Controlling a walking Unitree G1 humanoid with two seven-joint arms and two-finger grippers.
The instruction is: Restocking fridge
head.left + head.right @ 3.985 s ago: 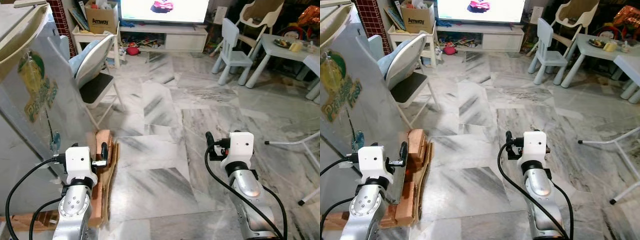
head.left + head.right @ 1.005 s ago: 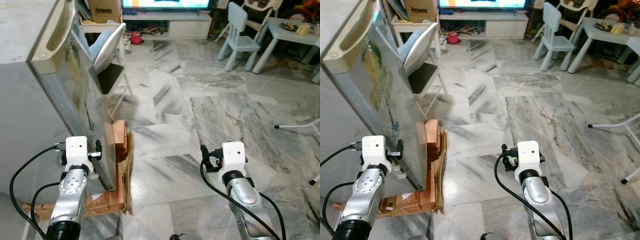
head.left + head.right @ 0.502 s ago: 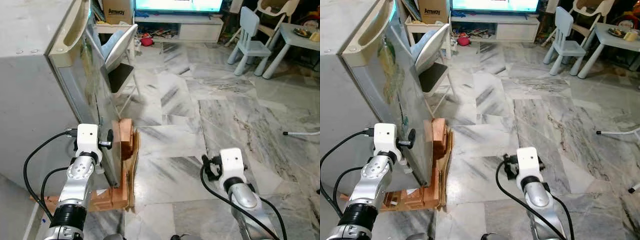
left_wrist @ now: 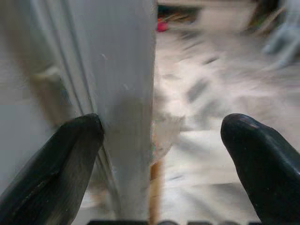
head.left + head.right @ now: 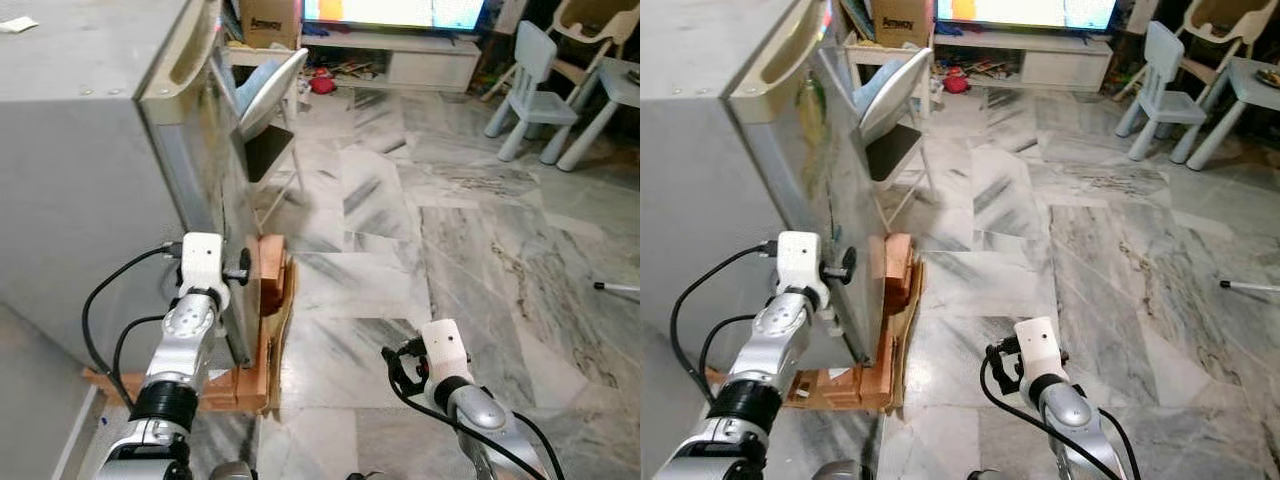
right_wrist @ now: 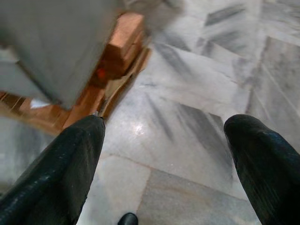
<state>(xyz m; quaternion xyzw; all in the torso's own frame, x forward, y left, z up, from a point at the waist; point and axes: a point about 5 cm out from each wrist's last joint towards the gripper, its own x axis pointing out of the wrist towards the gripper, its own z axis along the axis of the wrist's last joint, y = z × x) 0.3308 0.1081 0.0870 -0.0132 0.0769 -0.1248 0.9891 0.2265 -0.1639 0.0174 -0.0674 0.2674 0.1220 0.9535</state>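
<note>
Grey and tall, the fridge [image 5: 90,180] fills the upper left of the head views, standing on wooden blocks [image 5: 268,290] over a marble floor [image 5: 1060,230]. The left gripper [image 4: 157,154] is at the free edge of the fridge door [image 5: 830,200], its fingers [image 4: 61,168] spread with the door edge between them, not pressed on it. Low and right of centre, the right gripper [image 6: 164,159] hangs over the floor with fingers [image 6: 65,164] wide apart, holding nothing.

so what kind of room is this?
Looks like a home living room, likely with kids: a TV on a low stand, child-size chairs and a marble-tiled floor. A grey fridge stands at the robot's left on wooden blocks.
</note>
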